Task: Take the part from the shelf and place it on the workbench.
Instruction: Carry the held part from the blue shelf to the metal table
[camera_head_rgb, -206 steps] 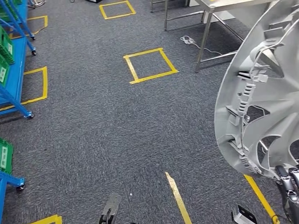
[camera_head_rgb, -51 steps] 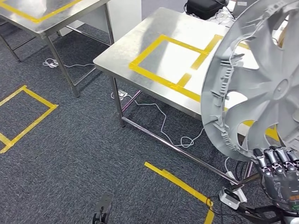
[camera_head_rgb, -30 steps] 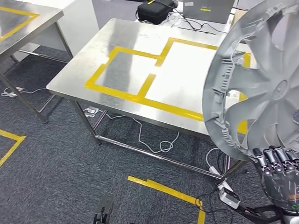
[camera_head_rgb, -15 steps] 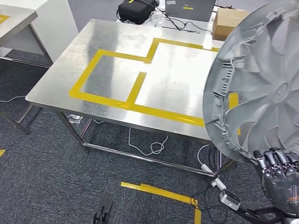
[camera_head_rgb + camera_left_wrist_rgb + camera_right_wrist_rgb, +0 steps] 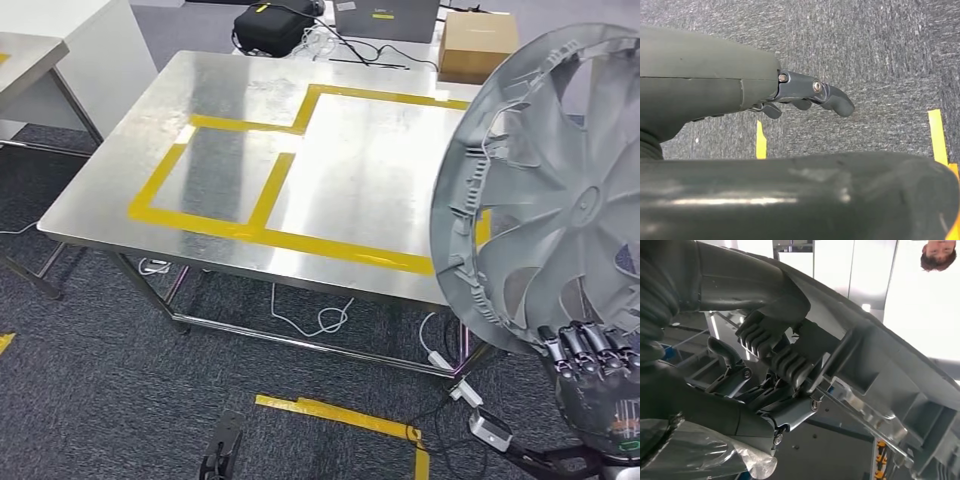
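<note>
A large silver wheel cover [image 5: 555, 200] with curved spokes stands on edge at the right of the head view, hiding part of the workbench. My right hand [image 5: 596, 375] grips its lower rim from below, fingers curled over the edge. The right wrist view shows the thumb and fingers [image 5: 770, 347] clamped on the wheel cover's ribbed inner rim [image 5: 866, 385]. The steel workbench [image 5: 226, 110] with yellow tape rectangles lies straight ahead. My left hand [image 5: 810, 95] hangs over the grey carpet, holding nothing, its fingers loosely bent and apart.
A black bag [image 5: 275, 25], a laptop [image 5: 385, 15] and a cardboard box [image 5: 477, 42] sit at the workbench's far edge. Cables [image 5: 321, 320] and a power strip [image 5: 490, 430] lie under it. Another table [image 5: 30, 50] stands at the left. Yellow tape [image 5: 332, 415] marks the carpet.
The camera has turned and come closer, so the workbench now lies squarely ahead. The wheel cover stays held in my right hand throughout.
</note>
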`<state>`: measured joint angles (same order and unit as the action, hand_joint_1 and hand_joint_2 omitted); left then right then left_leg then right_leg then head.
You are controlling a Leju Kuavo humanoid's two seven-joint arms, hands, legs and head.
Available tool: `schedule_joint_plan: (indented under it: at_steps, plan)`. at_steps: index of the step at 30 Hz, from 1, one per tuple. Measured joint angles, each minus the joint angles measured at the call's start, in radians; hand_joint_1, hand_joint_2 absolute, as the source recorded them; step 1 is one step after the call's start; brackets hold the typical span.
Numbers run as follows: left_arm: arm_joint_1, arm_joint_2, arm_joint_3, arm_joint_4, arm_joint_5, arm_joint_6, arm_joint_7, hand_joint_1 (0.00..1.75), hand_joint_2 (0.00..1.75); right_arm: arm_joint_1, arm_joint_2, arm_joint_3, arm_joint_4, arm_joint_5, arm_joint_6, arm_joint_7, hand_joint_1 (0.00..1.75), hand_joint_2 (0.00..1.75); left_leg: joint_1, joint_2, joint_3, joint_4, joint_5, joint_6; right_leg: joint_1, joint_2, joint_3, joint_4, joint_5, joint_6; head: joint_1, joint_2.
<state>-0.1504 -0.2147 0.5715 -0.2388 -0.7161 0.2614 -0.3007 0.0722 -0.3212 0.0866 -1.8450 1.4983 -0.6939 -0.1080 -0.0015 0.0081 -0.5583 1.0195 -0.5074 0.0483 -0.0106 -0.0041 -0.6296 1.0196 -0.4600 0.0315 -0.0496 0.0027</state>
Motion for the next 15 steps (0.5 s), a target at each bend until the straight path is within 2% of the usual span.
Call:
schedule_joint_plan:
  at_steps: [2, 4, 13, 15]
  plan:
    - [0.0, 0.0, 0.0, 0.0, 0.003, 0.0, 0.0, 0.0, 0.0, 0.0, 0.0, 0.0, 0.004, 0.0, 0.0, 0.0, 1.75, 1.75, 0.002, 0.0, 0.002, -0.004, 0.0, -0.023, 0.001, 0.0, 0.0, 0.001, -0.001, -0.002, 0.0, 0.0]
    - [0.0, 0.0, 0.0, 0.0, 0.005, 0.0, 0.0, 0.0, 0.0, 0.0, 0.0, 0.0, 0.008, 0.0, 0.0, 0.0, 1.75, 1.75, 0.003, 0.0, 0.002, -0.005, 0.0, -0.033, 0.001, 0.0, 0.0, 0.001, -0.001, -0.003, 0.0, 0.0]
    - [0.0, 0.0, 0.004, 0.0, 0.008, 0.0, -0.003, 0.0, 0.0, -0.001, 0.0, 0.002, 0.022, -0.001, 0.0, -0.002, 1.75, 1.75, 0.001, 0.0, 0.002, -0.003, -0.001, -0.035, -0.002, -0.001, 0.003, 0.001, 0.0, -0.002, 0.001, 0.0]
    - [0.0, 0.0, 0.005, 0.0, 0.008, -0.001, -0.003, 0.0, 0.0, -0.001, 0.0, 0.002, 0.024, -0.001, 0.0, -0.002, 1.75, 1.75, -0.001, 0.0, 0.001, 0.003, -0.003, -0.03, -0.005, -0.001, 0.003, -0.001, 0.002, 0.001, 0.0, 0.0]
